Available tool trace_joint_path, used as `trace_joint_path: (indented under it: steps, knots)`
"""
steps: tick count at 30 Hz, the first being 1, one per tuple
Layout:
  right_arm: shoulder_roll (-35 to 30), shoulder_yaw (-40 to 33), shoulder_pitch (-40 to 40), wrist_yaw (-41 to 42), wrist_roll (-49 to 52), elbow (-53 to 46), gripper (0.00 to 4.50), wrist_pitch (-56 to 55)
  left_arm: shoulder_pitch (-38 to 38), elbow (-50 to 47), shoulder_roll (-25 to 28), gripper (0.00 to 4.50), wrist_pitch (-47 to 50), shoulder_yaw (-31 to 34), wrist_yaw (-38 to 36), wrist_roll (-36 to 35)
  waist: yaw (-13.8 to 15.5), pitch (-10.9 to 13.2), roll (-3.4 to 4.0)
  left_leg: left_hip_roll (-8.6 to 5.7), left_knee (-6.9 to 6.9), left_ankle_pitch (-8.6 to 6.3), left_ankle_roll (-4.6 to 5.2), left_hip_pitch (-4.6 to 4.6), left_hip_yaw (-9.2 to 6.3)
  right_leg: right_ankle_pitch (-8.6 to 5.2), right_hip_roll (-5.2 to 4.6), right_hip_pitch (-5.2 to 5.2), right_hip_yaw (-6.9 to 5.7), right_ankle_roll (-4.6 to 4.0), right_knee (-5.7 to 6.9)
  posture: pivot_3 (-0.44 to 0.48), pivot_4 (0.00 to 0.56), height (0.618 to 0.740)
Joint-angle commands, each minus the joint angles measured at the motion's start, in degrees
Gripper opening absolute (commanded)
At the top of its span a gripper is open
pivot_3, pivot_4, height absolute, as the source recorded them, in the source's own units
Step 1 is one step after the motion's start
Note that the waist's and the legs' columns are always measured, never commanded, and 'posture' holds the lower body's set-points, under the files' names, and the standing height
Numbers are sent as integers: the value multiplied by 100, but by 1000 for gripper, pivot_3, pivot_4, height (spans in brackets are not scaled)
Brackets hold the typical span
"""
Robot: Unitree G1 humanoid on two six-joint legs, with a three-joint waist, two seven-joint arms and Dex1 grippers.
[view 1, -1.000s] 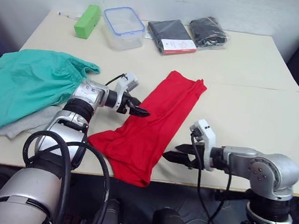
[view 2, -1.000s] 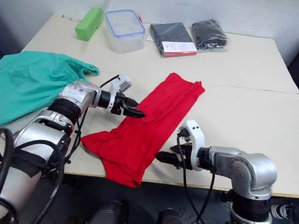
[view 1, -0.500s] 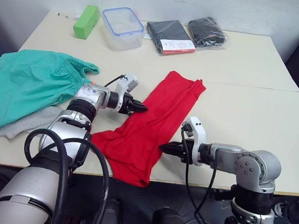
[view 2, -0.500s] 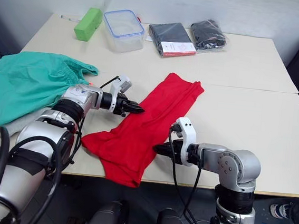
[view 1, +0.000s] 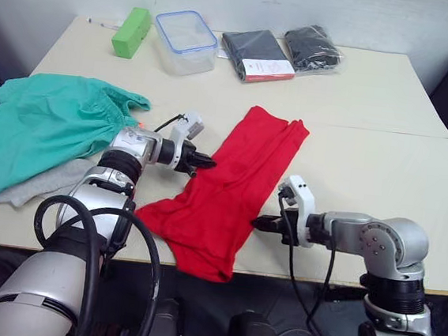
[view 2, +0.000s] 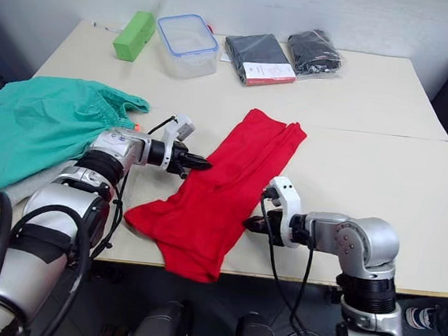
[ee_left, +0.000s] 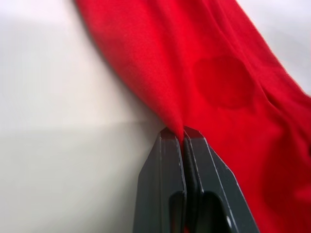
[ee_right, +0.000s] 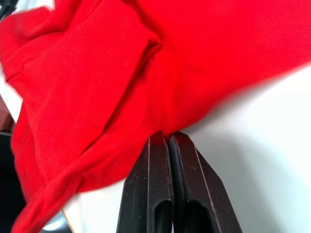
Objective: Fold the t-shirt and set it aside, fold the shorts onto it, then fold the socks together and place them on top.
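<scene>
T-shirt [view 1: 230, 191] lies as a long diagonal band on the table [view 1: 388, 112], between my two grippers; from the head views I see the left gripper [view 1: 206, 162] at its left edge and the right gripper [view 1: 260, 223] at its right edge, both arms reaching inward, forearms low and nearly level; the left wrist view adds a red fold pinched between the closed fingers [ee_left: 163, 174]; the right wrist view shows the fingers [ee_right: 187, 184] pressed together on the hem.

Bright, even light overall with soft shadows; the wrist shots go blurry away from each claw.
</scene>
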Motion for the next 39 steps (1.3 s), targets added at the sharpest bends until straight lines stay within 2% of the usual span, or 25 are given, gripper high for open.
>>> trace_joint_path:
  steps: [1, 3, 6, 12, 14, 19, 24, 27, 32, 34, 37, 39]
  knots:
    - [-480, 211, -207, 514, 63, 267, 52, -365, 81, -568, 111, 0, 202, 130, -34, -117, -2, 1, -1, 1, 0, 0, 0, 0, -1, 0, -1, 0, 0, 0, 0, 0, 150, 740]
    - [-755, 446, -330, 765, -49, 549, 52, -666, 296, -1049, 126, 0, 502, 166, -56, -214, -6, 1, -1, 2, 1, 0, 0, 0, 0, 0, 1, 0, 0, 0, 1, 0, 150, 740]
    - [-1098, 845, -666, 1227, -307, 1225, 52, -1195, 966, -2390, 130, 0, 1205, 209, 140, -405, -19, 0, -1, 3, 1, 0, 0, 0, -1, 0, -1, 1, 2, 0, 1, 0, 150, 740]
    - [-1478, 1588, -1136, 2141, -670, 1962, 52, -1877, 2276, -4928, -187, 0, 2554, 497, 1155, -822, -4, 1, 0, 6, 11, 0, 0, 0, -22, 1, -17, 11, 23, 1, 5, 0, 150, 740]
    - [-1556, 1782, -1218, 2394, -788, 2070, 52, -2060, 2536, -5456, -345, 0, 2872, 660, 1579, -924, 2, 1, -1, 3, 14, 0, 0, 0, -29, 1, -22, 18, 23, 2, 4, 0, 150, 740]
    - [-1630, 2052, -1316, 2851, -1107, 2232, 52, -2599, 3014, -6436, -688, 0, 3285, 934, 2470, -1082, 10, 1, -1, 2, 18, 0, 0, 1, -37, 1, -21, 29, 16, 2, -2, 0, 150, 740]
    - [-1514, 1846, -1255, 2757, -1301, 2212, 52, -2929, 3081, -6646, -492, 0, 3446, 1007, 2604, -1296, 6, 1, -1, 3, 17, 0, -1, 2, -39, 1, -19, 30, 12, 2, -4, 0, 150, 740]
    - [-1611, 1633, -1108, 2721, -1238, 1990, 0, -2871, 3067, -6583, -122, 631, 3434, 944, 2316, -1452, 8, 1, -1, 4, 16, 1, -2, 2, -39, 1, -17, 30, 10, 2, -4, 0, 150, 740]
    - [-2049, 1183, -580, 2791, -1122, 1133, 1620, -2986, 3124, -6674, 742, 2167, 2903, 547, 1475, -1533, 19, 1, 0, 3, 9, 1, -3, 0, -41, 1, -15, 35, 7, 2, -22, 0, 150, 740]
    - [-2330, 992, -241, 2840, -1242, 721, 2289, -3444, 3186, -6706, 1196, 2789, 2277, 262, 983, -1377, 34, 1, 0, 3, 8, 1, -3, 1, -42, 1, -14, 44, 5, 2, -36, 0, 150, 740]
    - [-2932, 769, 603, 3118, -1802, 93, 3327, -5142, 3564, -6802, 2148, 3744, -118, -373, -114, -687, 35, 2, 2, 3, -1, -1, -4, 10, -45, 1, -10, 71, 1, 1, -82, 0, 150, 740]
    - [-3125, 669, 1087, 3253, -2150, -110, 4058, -6364, 3694, -6688, 2437, 4396, -1406, -570, -551, -476, 42, 3, 5, 4, -8, -5, -5, 20, -43, 1, -3, 89, -1, 1, -111, 0, 150, 740]
